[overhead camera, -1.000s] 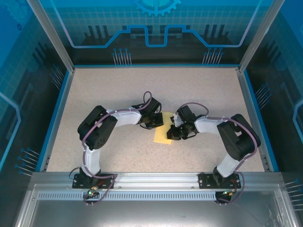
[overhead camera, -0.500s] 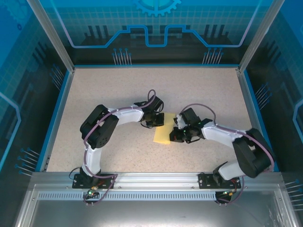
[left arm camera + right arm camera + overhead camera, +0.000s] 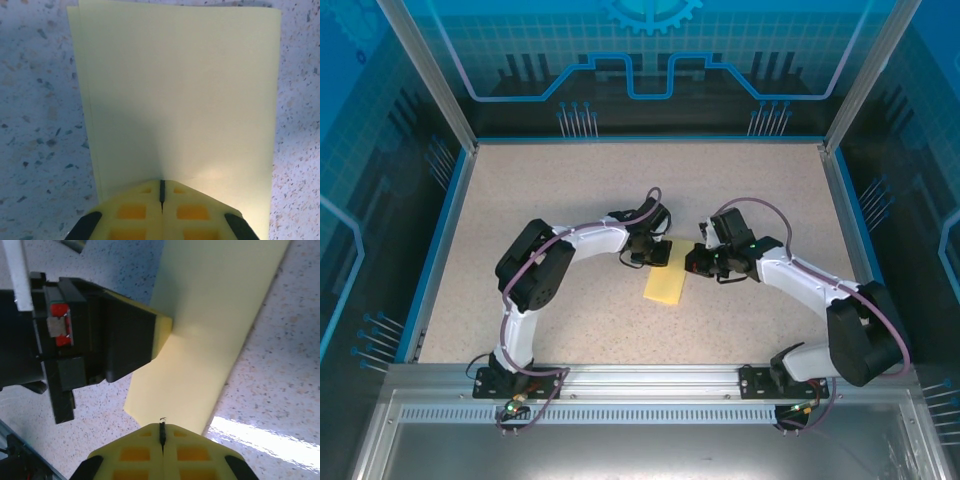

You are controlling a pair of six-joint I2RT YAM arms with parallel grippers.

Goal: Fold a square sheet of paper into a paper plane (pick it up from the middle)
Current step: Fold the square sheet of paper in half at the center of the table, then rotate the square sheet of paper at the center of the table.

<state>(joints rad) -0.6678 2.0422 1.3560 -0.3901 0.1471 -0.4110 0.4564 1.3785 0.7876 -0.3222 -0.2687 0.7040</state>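
The speckled table [image 3: 540,200] spreads out on every side of the sheet of paper [image 3: 666,288]. The sheet lies flat on it, folded into a narrow pale yellow rectangle, with 2 layers showing along one long edge in the left wrist view. The left arm [image 3: 590,243] reaches the sheet's far end from the left, and the right arm [image 3: 800,285] from the right. The left gripper [image 3: 161,192] has its fingers pressed together, tips down on that far end. The right gripper [image 3: 161,432], also closed and holding nothing, hovers by the sheet's right edge. It does not touch the paper.
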